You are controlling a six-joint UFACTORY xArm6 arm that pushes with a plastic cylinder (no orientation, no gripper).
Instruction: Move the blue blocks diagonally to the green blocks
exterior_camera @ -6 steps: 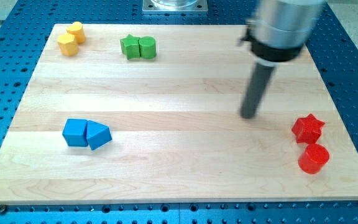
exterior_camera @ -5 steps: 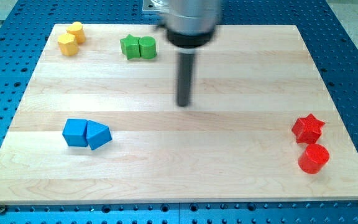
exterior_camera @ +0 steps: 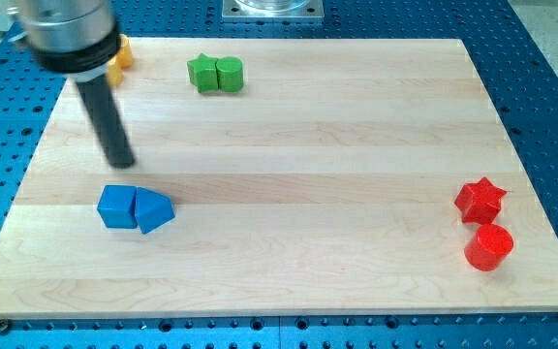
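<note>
Camera view: my tip (exterior_camera: 121, 162) on counter (exterior_camera: 356, 242), just above blue cube (exterior_camera: 117, 206) and not touching blue wedge (exterior_camera: 153, 209). No gripper, bare rod. Green pair (exterior_camera: 215, 74) lies up-right; tip sits wrong side, likely needs upper-right.

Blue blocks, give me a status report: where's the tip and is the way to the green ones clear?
My tip just above blue cube, not touching. Blue wedge against the cube. Green blocks at the view's top; board between looks clear.
</note>
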